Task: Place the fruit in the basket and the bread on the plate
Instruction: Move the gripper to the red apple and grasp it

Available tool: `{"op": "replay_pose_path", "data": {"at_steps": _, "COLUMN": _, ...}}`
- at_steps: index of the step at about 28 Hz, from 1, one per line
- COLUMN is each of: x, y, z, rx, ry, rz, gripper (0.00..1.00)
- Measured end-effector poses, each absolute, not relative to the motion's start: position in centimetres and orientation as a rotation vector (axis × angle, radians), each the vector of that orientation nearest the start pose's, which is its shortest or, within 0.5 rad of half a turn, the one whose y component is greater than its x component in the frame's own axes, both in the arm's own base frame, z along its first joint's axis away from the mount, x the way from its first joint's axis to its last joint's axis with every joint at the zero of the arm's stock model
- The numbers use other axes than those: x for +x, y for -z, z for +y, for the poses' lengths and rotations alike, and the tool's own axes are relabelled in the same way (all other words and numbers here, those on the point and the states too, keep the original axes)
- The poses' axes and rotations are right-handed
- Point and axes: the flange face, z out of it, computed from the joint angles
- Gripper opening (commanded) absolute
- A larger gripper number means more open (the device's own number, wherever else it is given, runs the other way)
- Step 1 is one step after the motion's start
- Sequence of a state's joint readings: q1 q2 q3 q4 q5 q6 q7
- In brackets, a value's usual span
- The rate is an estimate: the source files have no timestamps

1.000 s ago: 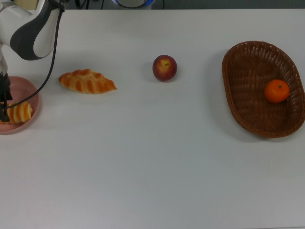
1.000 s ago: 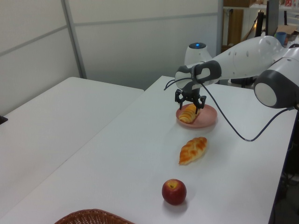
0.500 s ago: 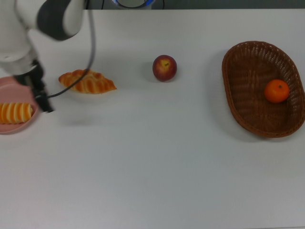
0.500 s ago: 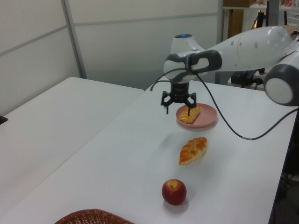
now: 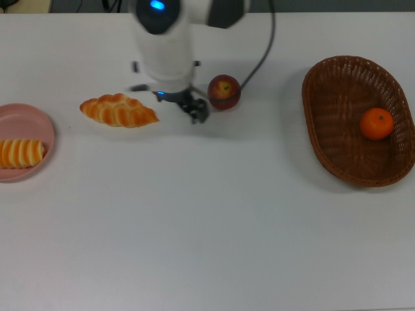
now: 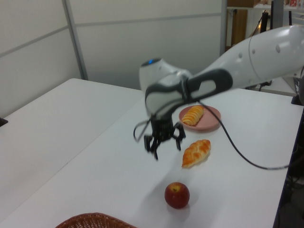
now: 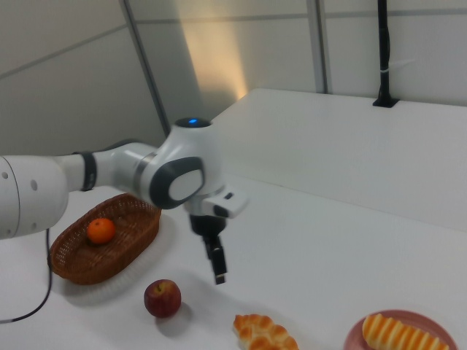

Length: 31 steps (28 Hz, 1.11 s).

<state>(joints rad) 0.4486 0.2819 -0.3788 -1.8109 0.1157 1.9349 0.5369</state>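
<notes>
My tool (image 6: pixel 164 142) hangs empty, fingers spread, above the surface (image 5: pixel 214 227) between the apple (image 5: pixel 224 92) and the croissant loaf (image 5: pixel 118 110). Half done, I reckon: striped roll (image 5: pixel 19 153) on the plate (image 5: pixel 35 116), orange (image 5: pixel 377 124) in the basket (image 5: pixel 331 84). Next, drop over the apple.

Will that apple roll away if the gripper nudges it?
Probably: the apple is round and sits free on the flat, smooth table. Its glossy skin may slip, so the fingers should likely close across its middle.
</notes>
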Motion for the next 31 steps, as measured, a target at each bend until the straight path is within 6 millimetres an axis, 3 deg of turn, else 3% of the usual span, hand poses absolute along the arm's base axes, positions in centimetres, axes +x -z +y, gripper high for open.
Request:
{"op": "replay_pose_path", "data": {"at_steps": 7, "x": 59.1, "y": -36.7, "z": 12.2, "rx": -3.182, "ry": -0.253, "rz": 0.472, "gripper": 1.0}}
{"op": "replay_pose_path", "data": {"at_steps": 18, "x": 56.8, "y": -34.4, "z": 16.6, "rx": -3.257, "ry": -0.313, "rz": 0.249, "gripper": 1.0}}
{"op": "replay_pose_path", "data": {"at_steps": 23, "x": 55.8, "y": -33.4, "z": 17.7, "rx": -3.265, "ry": -0.341, "rz": 0.206, "gripper": 1.0}}
{"op": "replay_pose_path", "data": {"at_steps": 31, "x": 54.9, "y": -33.6, "z": 17.9, "rx": -3.274, "ry": -0.252, "rz": 0.158, "gripper": 1.0}}
